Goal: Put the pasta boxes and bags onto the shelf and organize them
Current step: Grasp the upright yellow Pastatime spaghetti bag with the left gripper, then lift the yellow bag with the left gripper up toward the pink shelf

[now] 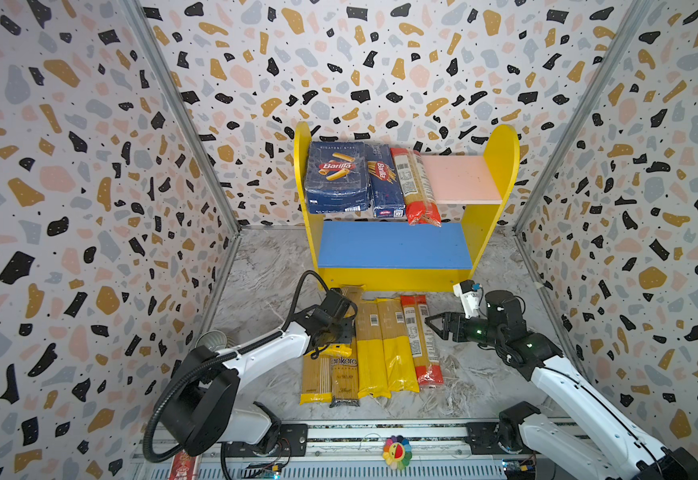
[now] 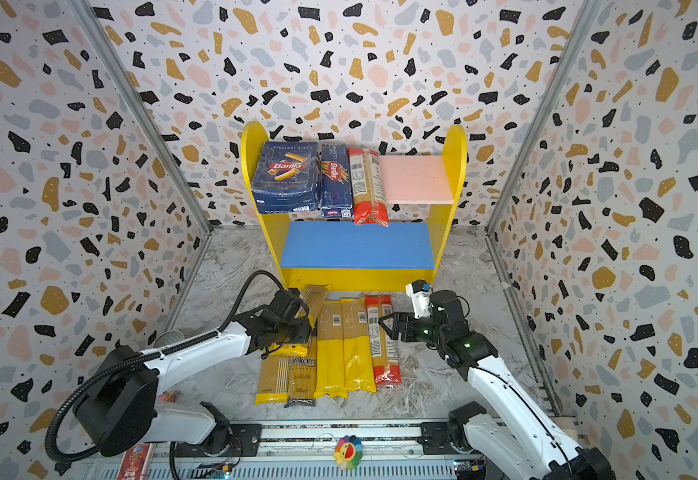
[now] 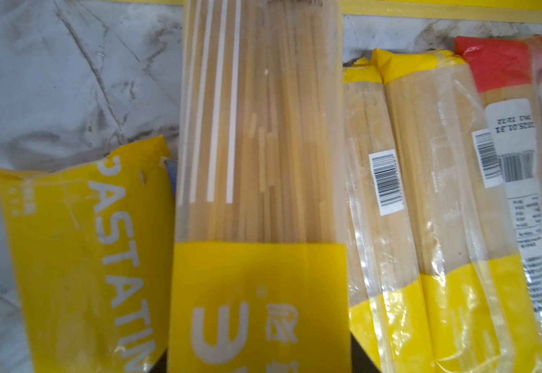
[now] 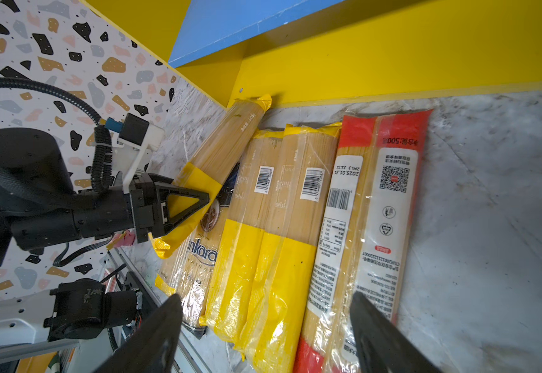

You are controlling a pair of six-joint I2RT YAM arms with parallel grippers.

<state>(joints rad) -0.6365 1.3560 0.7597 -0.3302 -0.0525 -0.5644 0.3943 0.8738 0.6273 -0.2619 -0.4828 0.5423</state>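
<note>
On the shelf (image 1: 501, 166), the pink upper board (image 1: 459, 178) carries the wide pasta box (image 1: 336, 176), the narrow pasta box (image 1: 384, 183) and a red-ended bag (image 1: 413, 183). The blue lower board (image 1: 393, 245) is bare. Several bags lie side by side on the table: PASTATIME (image 1: 316, 378), ankara (image 1: 344, 378), two yellow ones (image 1: 382, 353) and a red-ended one (image 1: 422, 336). My left gripper (image 1: 343, 332) (image 4: 198, 200) is shut on a yellow-ended bag (image 3: 256, 129), which slants above the PASTATIME and ankara bags towards the shelf foot. My right gripper (image 1: 434, 324) (image 4: 266, 336) hovers open over the red-ended bag.
Patterned walls close in the left, back and right sides. The shelf's yellow base panel (image 4: 392, 64) stands right behind the far ends of the bags. A metal cup (image 1: 212, 340) sits by the left arm. The arms' rail (image 1: 380, 432) with a flower toy (image 1: 397, 452) runs along the front.
</note>
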